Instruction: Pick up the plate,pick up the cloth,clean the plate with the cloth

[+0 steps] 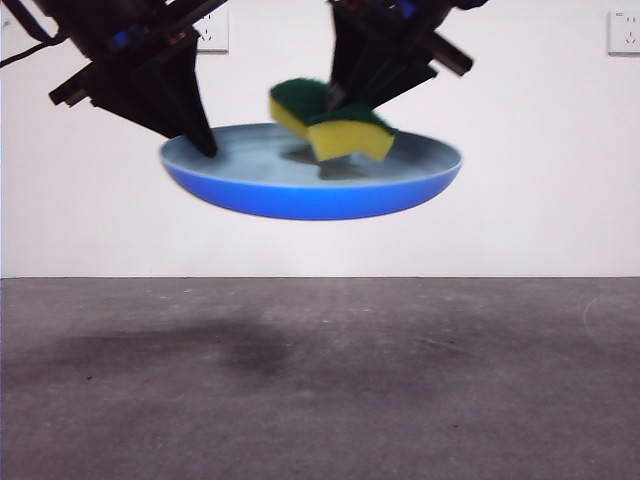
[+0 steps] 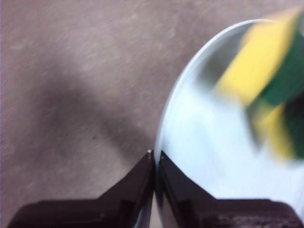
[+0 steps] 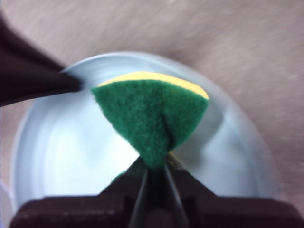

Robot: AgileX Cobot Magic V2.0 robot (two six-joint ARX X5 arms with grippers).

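The light-blue plate (image 1: 310,185) hangs level, well above the table. My left gripper (image 1: 205,145) is shut on its left rim, seen in the left wrist view as jaws pinching the plate (image 2: 223,156) edge at the gripper (image 2: 155,159). The cloth (image 1: 335,122), a yellow sponge with a dark green layer, is folded in my right gripper (image 1: 340,98), which is shut on it just above the plate's middle. In the right wrist view the cloth (image 3: 152,116) spreads green side up over the plate (image 3: 71,142), pinched at the gripper (image 3: 156,166). The cloth (image 2: 266,71) looks blurred in the left wrist view.
The grey table (image 1: 320,380) lies far below the plate, with soft shadows on it. A white wall (image 1: 540,180) stands behind, with outlets (image 1: 622,30) near the top corners.
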